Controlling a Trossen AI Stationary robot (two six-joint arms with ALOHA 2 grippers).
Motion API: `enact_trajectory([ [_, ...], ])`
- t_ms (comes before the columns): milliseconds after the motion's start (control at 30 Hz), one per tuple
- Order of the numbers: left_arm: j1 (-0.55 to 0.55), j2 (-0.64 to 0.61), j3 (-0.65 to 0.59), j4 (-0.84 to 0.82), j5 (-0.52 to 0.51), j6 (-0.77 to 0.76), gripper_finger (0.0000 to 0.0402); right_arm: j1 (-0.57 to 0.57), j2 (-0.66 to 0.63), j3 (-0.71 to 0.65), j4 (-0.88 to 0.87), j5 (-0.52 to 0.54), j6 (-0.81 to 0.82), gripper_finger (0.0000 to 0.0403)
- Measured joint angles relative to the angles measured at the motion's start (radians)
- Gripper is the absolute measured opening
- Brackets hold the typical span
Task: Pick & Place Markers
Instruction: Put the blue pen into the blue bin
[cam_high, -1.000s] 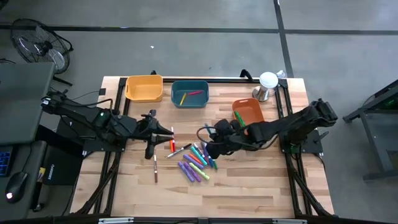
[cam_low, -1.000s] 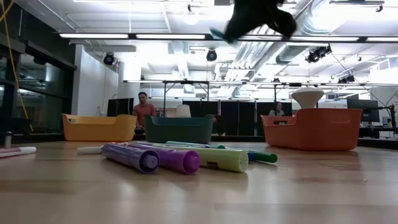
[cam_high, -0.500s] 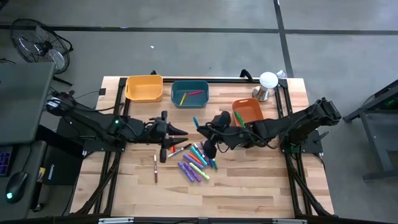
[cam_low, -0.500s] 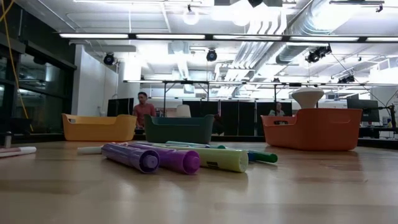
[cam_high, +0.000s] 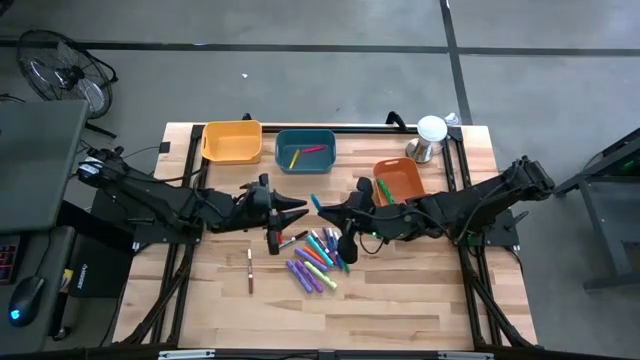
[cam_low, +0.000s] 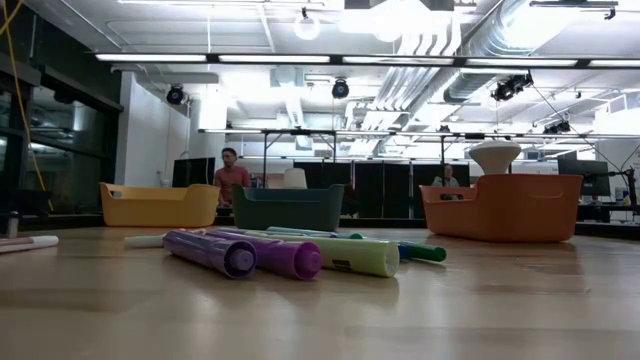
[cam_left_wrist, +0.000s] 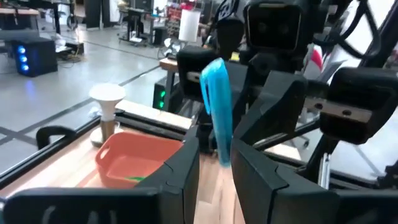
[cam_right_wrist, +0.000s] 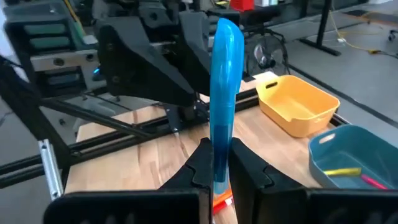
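R gripper (cam_right_wrist: 216, 177) clamped on blue marker (cam_right_wrist: 222, 93), above table centre. L gripper (cam_left_wrist: 214, 165) facing it, fingers around same marker, grip unclear.

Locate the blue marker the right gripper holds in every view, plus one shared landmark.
High view: blue marker sits mid-table, between the two gripper tips, held by the right gripper.
Low view: not in it.
Left wrist view: upright at centre, beyond the left gripper.
Right wrist view: upright at centre, clamped in the fingers.
Shared landmark: orange bin.
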Motion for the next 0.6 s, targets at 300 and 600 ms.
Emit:
enact_trajectory([
  [300,0.019,0.012,0.000,0.072,0.083,-0.006,0.0090,-0.018,-0.005,0.000,0.011,-0.058,-0.066,0.0018],
  [600,0.027,0.050,-0.001,0.110,0.120,-0.030,0.0090,-0.031,-0.005,0.000,0.065,-0.123,-0.104,0.0018],
])
